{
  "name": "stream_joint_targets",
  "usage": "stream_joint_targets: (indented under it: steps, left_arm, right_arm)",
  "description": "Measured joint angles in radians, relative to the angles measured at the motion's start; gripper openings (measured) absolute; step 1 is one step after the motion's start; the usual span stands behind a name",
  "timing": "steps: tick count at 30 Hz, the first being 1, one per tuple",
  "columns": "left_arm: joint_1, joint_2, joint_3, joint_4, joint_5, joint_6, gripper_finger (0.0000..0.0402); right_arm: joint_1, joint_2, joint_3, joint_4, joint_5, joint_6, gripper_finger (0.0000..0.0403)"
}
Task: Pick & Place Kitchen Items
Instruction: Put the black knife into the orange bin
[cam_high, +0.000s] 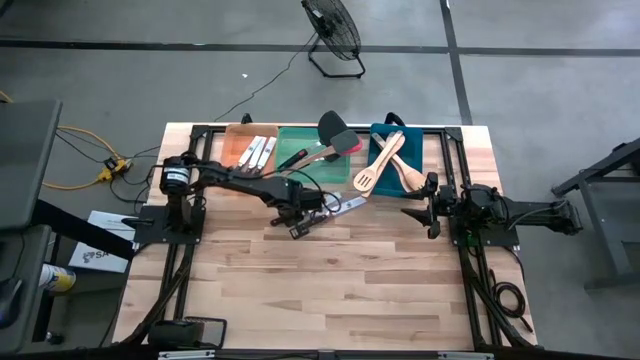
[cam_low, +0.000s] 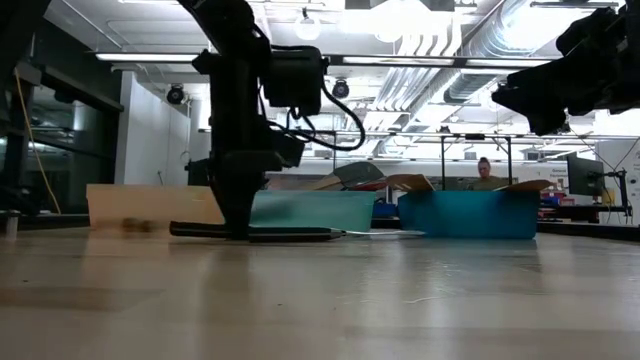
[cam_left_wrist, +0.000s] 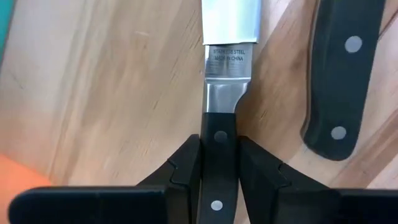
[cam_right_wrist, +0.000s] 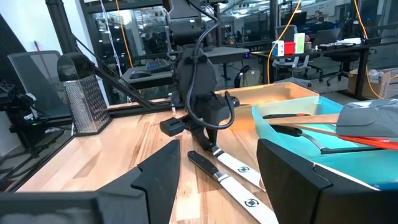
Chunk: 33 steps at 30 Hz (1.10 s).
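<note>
The left gripper (cam_left_wrist: 217, 171) is clamped on the black handle of a steel-bladed knife (cam_left_wrist: 227, 62) lying flat on the wooden table (cam_high: 330, 290), a second knife (cam_left_wrist: 339, 74) just beside it (handle only). The right gripper (cam_right_wrist: 217, 180) hovers apart, fingers spread, near the blue tray (cam_high: 425, 150).

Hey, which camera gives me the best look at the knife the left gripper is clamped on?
The left wrist view: the left gripper pinches the knife by its black handle, blade stamp legible. The high view shows it small, the low view shows only its flat edge, and the right wrist view shows it beside a second knife.
</note>
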Motion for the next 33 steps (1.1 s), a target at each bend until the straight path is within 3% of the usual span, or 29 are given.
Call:
stream_joint_targets:
  steps: [16, 25, 33]
  left_arm:
    - [-0.068, -0.165, 0.001, -0.084, -0.076, -0.019, 0.0076]
    - [-0.061, -0.290, 0.001, -0.230, -0.227, -0.113, 0.0076]
    - [0.025, -0.372, 0.003, -0.416, -0.402, -0.274, 0.0076]
  right_arm:
    - [0.000, 0.014, 0.000, 0.001, -0.001, 0.000, 0.0205]
    - [0.000, 0.017, 0.000, 0.000, 0.000, 0.000, 0.0205]
    - [0.000, 0.017, 0.000, 0.000, 0.000, 0.000, 0.0205]
